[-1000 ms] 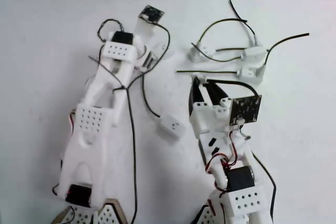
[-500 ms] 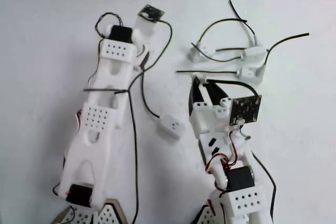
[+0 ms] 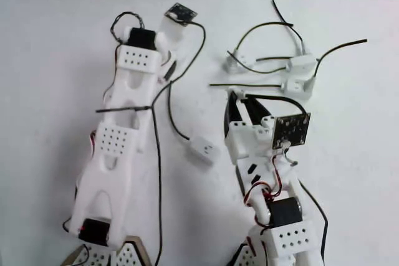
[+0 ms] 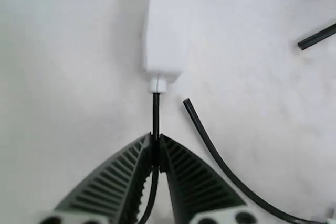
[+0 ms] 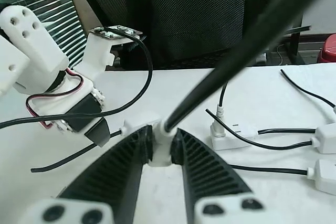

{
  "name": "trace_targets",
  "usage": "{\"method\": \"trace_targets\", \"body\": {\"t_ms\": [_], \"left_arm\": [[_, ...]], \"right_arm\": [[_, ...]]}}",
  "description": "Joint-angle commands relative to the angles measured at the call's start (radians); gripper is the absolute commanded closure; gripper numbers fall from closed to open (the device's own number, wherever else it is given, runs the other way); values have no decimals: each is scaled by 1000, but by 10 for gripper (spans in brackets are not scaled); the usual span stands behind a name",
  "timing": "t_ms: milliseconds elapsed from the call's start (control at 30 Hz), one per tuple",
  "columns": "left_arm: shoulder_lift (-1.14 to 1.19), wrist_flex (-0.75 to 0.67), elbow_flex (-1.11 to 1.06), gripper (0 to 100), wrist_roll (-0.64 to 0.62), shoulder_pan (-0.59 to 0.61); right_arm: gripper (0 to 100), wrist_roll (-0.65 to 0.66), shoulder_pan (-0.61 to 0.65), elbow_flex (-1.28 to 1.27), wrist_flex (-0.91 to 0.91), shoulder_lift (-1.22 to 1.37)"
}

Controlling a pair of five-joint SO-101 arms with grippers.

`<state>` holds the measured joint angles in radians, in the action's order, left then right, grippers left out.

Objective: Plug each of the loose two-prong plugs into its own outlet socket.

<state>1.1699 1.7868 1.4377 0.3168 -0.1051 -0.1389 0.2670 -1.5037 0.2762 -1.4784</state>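
The left gripper (image 4: 156, 139) pinched the black cord (image 4: 156, 113) in its jaws, the outlet socket (image 4: 166, 30) just beyond their tips, probably to steady it. The right gripper (image 5: 160, 130) clamped a white plug (image 5: 158, 155) between its jaws.

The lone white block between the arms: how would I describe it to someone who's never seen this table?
On the white table, look in the gap between the two arms. A small white block lies there, on a black cord whose other end lies free. Unlike the white pieces bunched at the far right, it lies alone.
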Motion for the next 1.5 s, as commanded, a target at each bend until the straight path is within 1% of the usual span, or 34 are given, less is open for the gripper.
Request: {"method": "trace_targets", "body": {"t_ms": [0,100,400,533,667,833,967,1133,1333,1433,1467], "left_arm": [[-217,5,-150,978,34,4],[-358,3,-315,978,74,5],[-723,-5,-778,978,75,7],[-851,-44,-1011,977,75,7],[-997,-172,-1315,977,74,-2],[-1250,-364,-1714,978,68,-36],[-1442,-445,-1944,978,64,-79],[-1577,-477,-2117,978,64,-87],[-1583,-586,-2266,978,72,-82],[-1584,-618,-2283,971,74,-64],[-1584,-618,-2283,950,74,-44]], "right_arm": [[981,-5,-13,5,-21,-13],[981,-5,-13,5,-21,-13],[981,-5,-13,5,-19,-13],[981,-5,-13,5,-19,-13],[981,-5,-13,5,-19,-13],[981,-5,-13,3,-18,-13],[981,-5,-13,3,-18,-13],[981,-3,-13,3,-16,-13],[981,-3,-13,3,-15,-13],[981,-3,-13,2,-15,-13],[981,-3,-13,2,-15,-13]]}}
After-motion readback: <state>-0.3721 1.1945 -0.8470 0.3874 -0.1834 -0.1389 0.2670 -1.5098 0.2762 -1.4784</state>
